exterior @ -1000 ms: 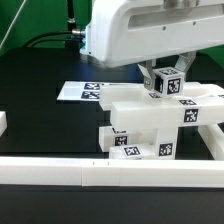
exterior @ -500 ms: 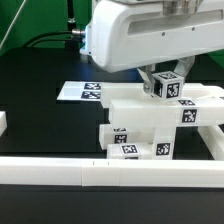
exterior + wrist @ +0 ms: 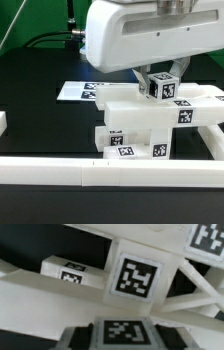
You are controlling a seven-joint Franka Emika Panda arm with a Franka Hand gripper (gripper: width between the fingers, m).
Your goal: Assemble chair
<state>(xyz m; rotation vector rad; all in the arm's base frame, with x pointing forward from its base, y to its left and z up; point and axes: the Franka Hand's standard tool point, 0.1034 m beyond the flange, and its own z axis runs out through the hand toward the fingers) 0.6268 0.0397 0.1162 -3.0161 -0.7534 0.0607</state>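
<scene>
My gripper (image 3: pixel 162 80) hangs under the big white arm housing and is shut on a small white tagged cube (image 3: pixel 164 90). The cube sits at the top of the partly joined chair (image 3: pixel 140 118), a stack of glossy white blocks with tags on their fronts. In the wrist view the cube's tag (image 3: pixel 123 332) lies between my dark fingers (image 3: pixel 82 338). Beyond it I see a tagged chair block (image 3: pixel 137 276), a longer tagged white bar and an X-braced frame (image 3: pixel 195 291). I cannot tell whether the held cube is seated in the chair.
The marker board (image 3: pixel 82 90) lies flat on the black table behind the chair, toward the exterior view's left. A long plain white rail (image 3: pixel 80 173) runs across the front. A white piece (image 3: pixel 3 122) shows at the left edge.
The arm housing and my gripper, with the cube in it, have shifted slightly toward the exterior view's left. The chair pieces have shifted slightly left too.
</scene>
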